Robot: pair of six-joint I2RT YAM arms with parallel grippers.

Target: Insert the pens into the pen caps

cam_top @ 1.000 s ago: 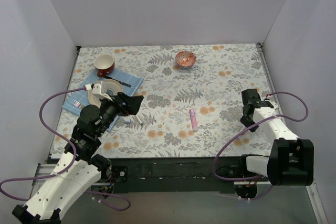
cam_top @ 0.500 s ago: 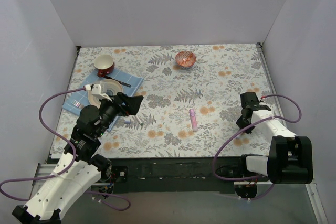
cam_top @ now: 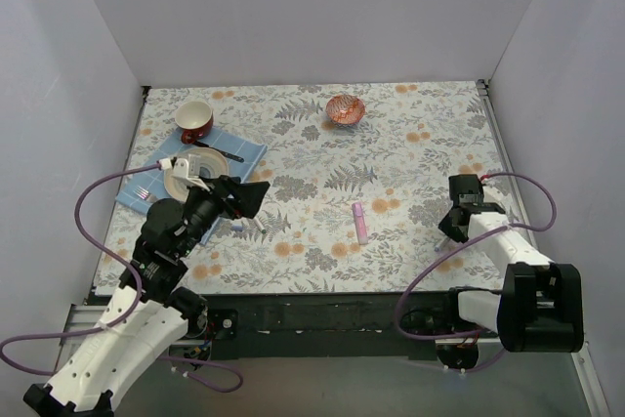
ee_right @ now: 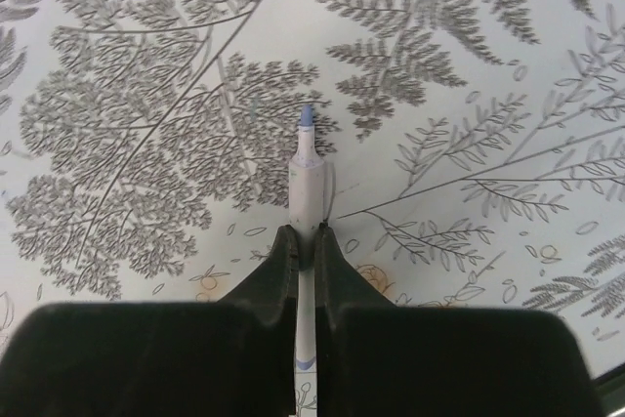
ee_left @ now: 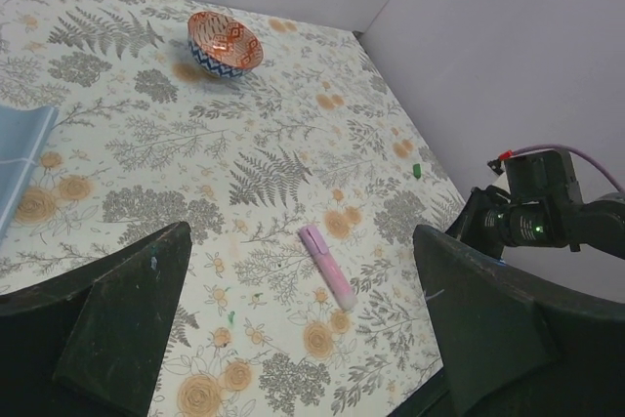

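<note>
R arm (cam_top: pixel 498 241) folded low by the tabletop's (cam_top: pixel 420 114) right edge. L arm (cam_top: pixel 161 241) reaches over the left side, wrist tilted. Patterned bowl (ee_left: pixel 225 43) sits at the far side; contents can't be made out. R fingers (ee_right: pixel 278 261) pinch a slim white pen (ee_right: pixel 306 178), blue tip fwd. L fingers (ee_left: pixel 127 310) spread wide, holding nothing. Pink marker (ee_left: pixel 327 278) lies mid-tabletop; green cap (ee_left: pixel 416 171) nr the right wall.

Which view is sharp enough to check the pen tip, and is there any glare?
Right wrist: blue-tipped white pen sharp, evenly lit, no glare. Left wrist: pink marker slightly soft. Top external: even light, that pen too small to judge.
</note>
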